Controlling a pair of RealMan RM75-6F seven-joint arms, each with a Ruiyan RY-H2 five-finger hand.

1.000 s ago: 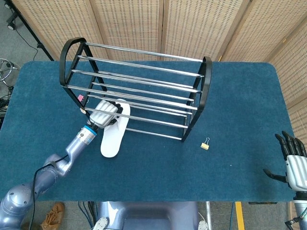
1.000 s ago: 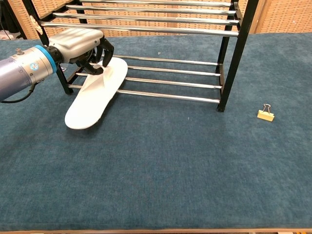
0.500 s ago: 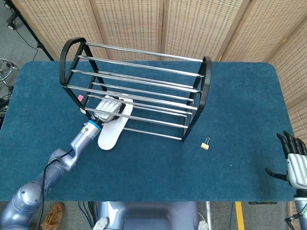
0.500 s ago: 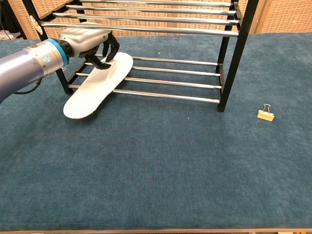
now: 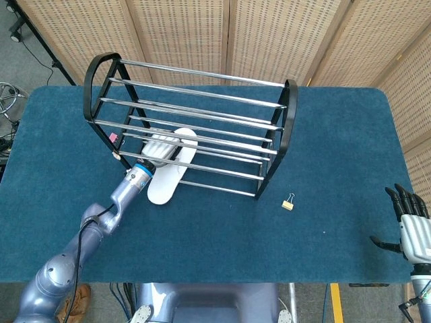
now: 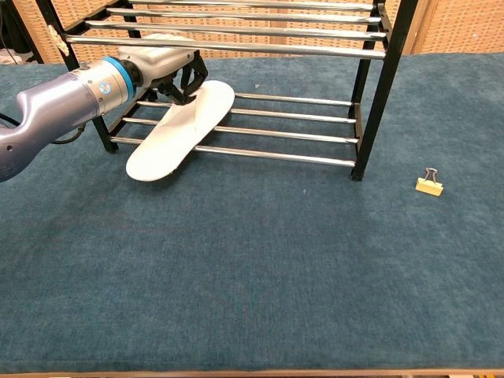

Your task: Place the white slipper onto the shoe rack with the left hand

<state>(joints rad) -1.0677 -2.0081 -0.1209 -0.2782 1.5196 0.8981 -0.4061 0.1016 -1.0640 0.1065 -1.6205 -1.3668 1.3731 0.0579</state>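
Note:
The white slipper (image 6: 185,128) (image 5: 170,171) lies slanted across the bottom rails of the black and chrome shoe rack (image 5: 279,145) (image 6: 370,94), toe inside the rack, heel sticking out over the blue cloth. My left hand (image 6: 165,71) (image 5: 157,149) reaches in under the middle shelf and holds the slipper near its strap, fingers curled down on it. My right hand (image 5: 412,225) hangs at the table's front right corner in the head view, fingers spread, holding nothing.
A small binder clip (image 5: 288,201) (image 6: 428,183) lies on the blue tablecloth (image 5: 215,235) right of the rack. Wicker screens (image 5: 269,33) stand behind the table. The rack's rails hem in my left hand from above.
My left hand has pushed the slipper further right and deeper into the rack's bottom shelf; less of the heel now overhangs the cloth. The right hand has barely moved.

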